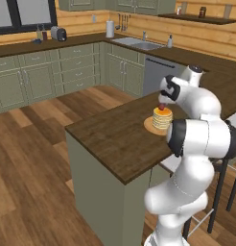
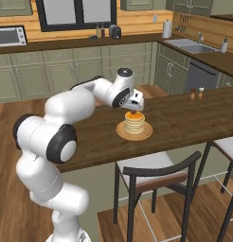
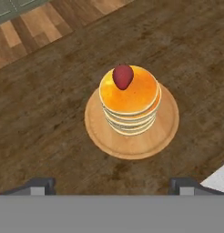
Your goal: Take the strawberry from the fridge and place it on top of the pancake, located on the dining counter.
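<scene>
Inspection starts at the gripper (image 3: 112, 184). Its two dark fingertips (image 3: 36, 185) stand at opposite sides of the hand view, spread wide, with nothing between them. The gripper hangs above and to one side of the stack and looks down on it at a slant. That stance suits a release from above: wide jaws leave the berry free.

The strawberry (image 3: 123, 76) lies on the top face of the pancake (image 3: 130, 101), off centre and close to one rim, pointed end towards the middle. It rests there on its own, apart from both fingertips. In the right base view the berry (image 2: 133, 112) sits just under the hand, and the gap between them is too small to judge with confidence; contact there seems unlikely, given the clear separation seen from the hand camera.

The stack sits roughly centred on a round tan plate (image 3: 98, 132), which catches anything that rolls off. The plate stands on the dark wood surface of the dining counter (image 1: 110, 139), a little in from the edge nearest the stool (image 2: 151, 163), so the arm reaches it from the seating side.

Judgement: the placement step appears complete. The berry's position near the rim is the one weak point; a straight upward retreat would disturb it least.
</scene>
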